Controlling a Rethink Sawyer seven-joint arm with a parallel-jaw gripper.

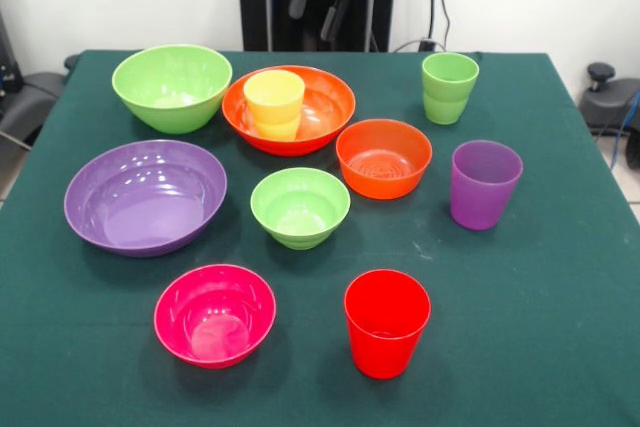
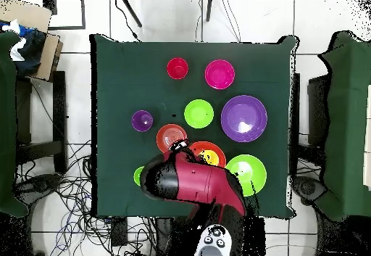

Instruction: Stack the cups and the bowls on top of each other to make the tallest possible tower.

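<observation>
The yellow cup (image 1: 274, 103) stands upright inside the large orange bowl (image 1: 318, 119) at the back middle. My gripper (image 1: 318, 5) hangs open and empty high above that bowl's far rim. The large lime green bowl (image 1: 172, 87) is back left and the large purple bowl (image 1: 146, 195) is left. The small lime green bowl (image 1: 300, 207) is in the centre, with the small orange bowl (image 1: 384, 157) to its right. The magenta-pink bowl (image 1: 214, 313) and red cup (image 1: 386, 322) are at the front. The light green cup (image 1: 449, 87) and purple cup (image 1: 484, 183) stand on the right.
All pieces sit on a dark green tablecloth (image 1: 540, 287). In the overhead view my red arm (image 2: 192, 184) covers part of the large orange bowl (image 2: 216, 151) and the light green cup (image 2: 137, 175). Chairs and cables surround the table.
</observation>
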